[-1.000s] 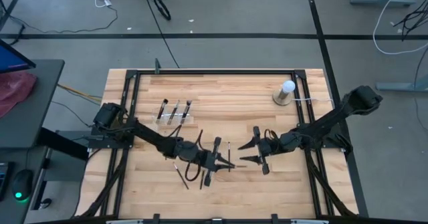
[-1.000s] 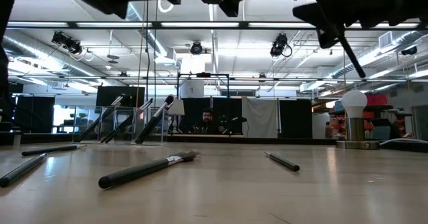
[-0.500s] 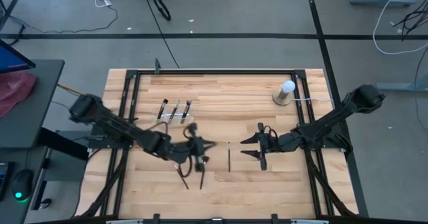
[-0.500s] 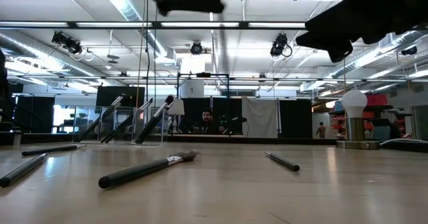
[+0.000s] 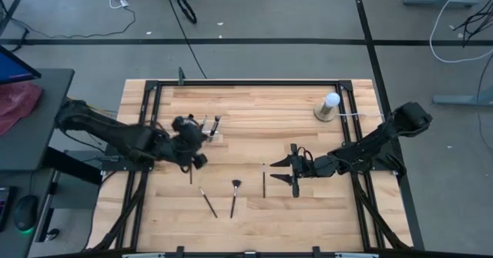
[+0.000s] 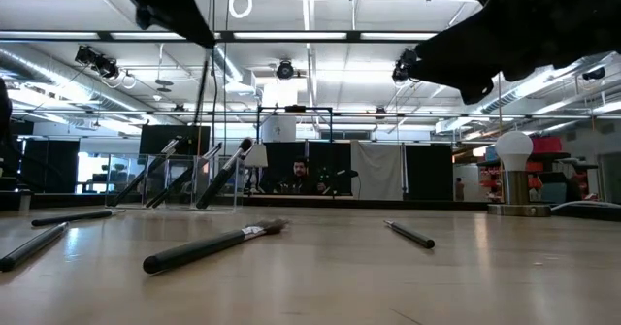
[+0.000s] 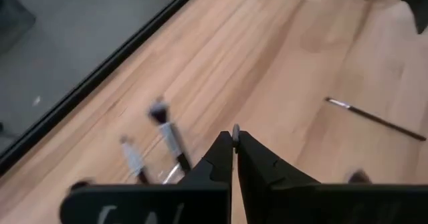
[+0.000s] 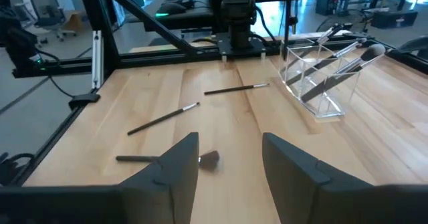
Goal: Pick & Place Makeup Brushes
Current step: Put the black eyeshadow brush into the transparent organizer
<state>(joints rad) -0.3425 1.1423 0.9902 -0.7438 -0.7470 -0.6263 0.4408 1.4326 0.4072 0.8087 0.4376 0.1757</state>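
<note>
My left gripper point(image 5: 190, 140) is shut on a thin dark makeup brush point(image 6: 202, 92), high above the table beside the clear holder point(image 5: 208, 135). The holder has three brushes leaning in it point(image 8: 334, 53). Several brushes lie flat on the wood: a thin one point(image 5: 263, 179), a fan brush point(image 5: 234, 195), and two more point(image 5: 208, 202) point(image 5: 191, 173). My right gripper point(image 5: 279, 171) is open and empty, just right of the thin brush. Its fingers stand apart in its wrist view point(image 8: 227, 154). My left gripper pinches the brush near its top end, between the two fingertips; a small silvery end point(image 7: 235, 128) shows just past them. The brush hangs below the gripper point(image 6: 206, 42), nearly upright and slightly tilted, lifted clear of the table.
A white ball on a round base point(image 5: 329, 106) stands at the far right, with a cable running to the right edge. A black frame point(image 5: 246, 82) runs round the table top. Bare wood lies between the holder and the ball. A person shows far off in the room point(image 6: 303, 177).
My left gripper has gone from the middle of the table, over the loose brushes, toward the far left edge to the holder. It has stayed shut on the brush. The brush has come with it and now hangs nearly upright instead of slanting.
</note>
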